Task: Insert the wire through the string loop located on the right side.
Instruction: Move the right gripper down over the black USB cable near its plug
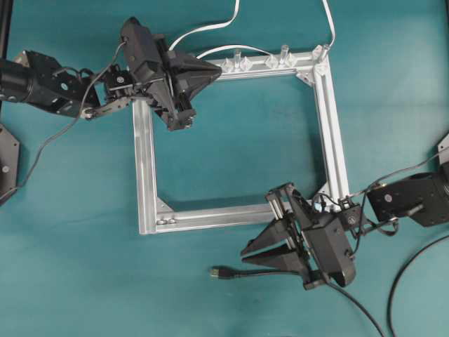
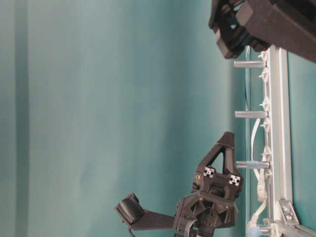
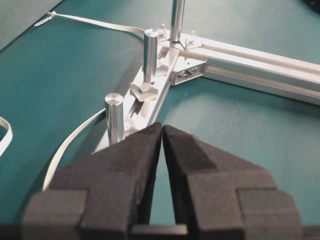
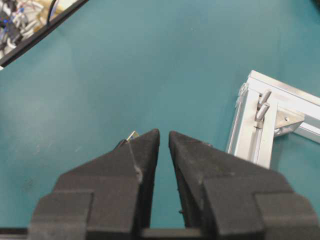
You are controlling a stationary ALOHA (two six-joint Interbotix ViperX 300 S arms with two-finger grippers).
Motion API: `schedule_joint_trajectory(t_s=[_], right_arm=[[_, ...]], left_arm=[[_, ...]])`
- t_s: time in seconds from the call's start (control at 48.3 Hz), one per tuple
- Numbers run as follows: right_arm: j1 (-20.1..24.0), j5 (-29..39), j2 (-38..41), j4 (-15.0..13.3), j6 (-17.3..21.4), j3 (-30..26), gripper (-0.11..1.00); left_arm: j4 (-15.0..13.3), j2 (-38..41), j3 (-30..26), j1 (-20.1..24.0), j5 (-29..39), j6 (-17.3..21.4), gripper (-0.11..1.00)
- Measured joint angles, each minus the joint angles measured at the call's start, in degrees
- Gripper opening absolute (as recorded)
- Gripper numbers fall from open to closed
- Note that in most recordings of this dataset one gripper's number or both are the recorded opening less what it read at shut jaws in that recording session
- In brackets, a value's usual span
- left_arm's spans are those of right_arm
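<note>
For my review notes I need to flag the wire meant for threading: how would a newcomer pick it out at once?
Start at the square aluminium frame on the teal table, then look below its bottom-right corner, under the right gripper. The wire lies loose on the table there, running left from the lower right. Unlike the white flat cable beyond the frame's top bar, it is thin, black and round, ending in a small plug.

We see a teal counter carrying a square silver aluminium frame laid flat near its middle. Just below the frame's lower rail lies the wire, its small plug pointing left and its black cable running off toward the lower right. A white flat cable curls away from the frame's upper rail.
</note>
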Motion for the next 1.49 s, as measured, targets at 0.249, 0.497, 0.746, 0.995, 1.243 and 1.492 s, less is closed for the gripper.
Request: schedule_joint_trajectory(t_s=[0.249, 0.497, 0.746, 0.995, 1.243, 1.492], right_arm=[[0.5, 1.8, -1.3, 0.0, 1.9, 0.0, 0.01], [0.7, 4.0, -1.6, 0.1, 4.5, 0.0, 0.41], [0.7, 4.1, -1.5, 2.8, 4.7, 0.0, 0.86], [2.1, 4.2, -1.6, 8.0, 4.0, 0.0, 0.85], [7.7, 5.2, -1.6, 21.6, -2.9, -0.2, 0.85], [12.2, 5.4, -1.6, 37.2, -13.4, -1.5, 0.85]], left_arm=[[2.2, -4.2, -0.3, -0.3, 7.9, -0.4, 0.00], [2.2, -6.9, -0.3, -0.4, 12.7, -0.4, 0.01], [2.2, -7.6, -0.3, -0.4, 13.0, -0.5, 0.62], [2.2, -7.7, 0.1, -0.4, 14.2, -0.5, 0.73], [2.2, -7.7, 0.6, -0.4, 14.7, -0.5, 0.73], [2.2, -7.6, 0.6, -0.4, 14.7, -0.5, 0.73]])
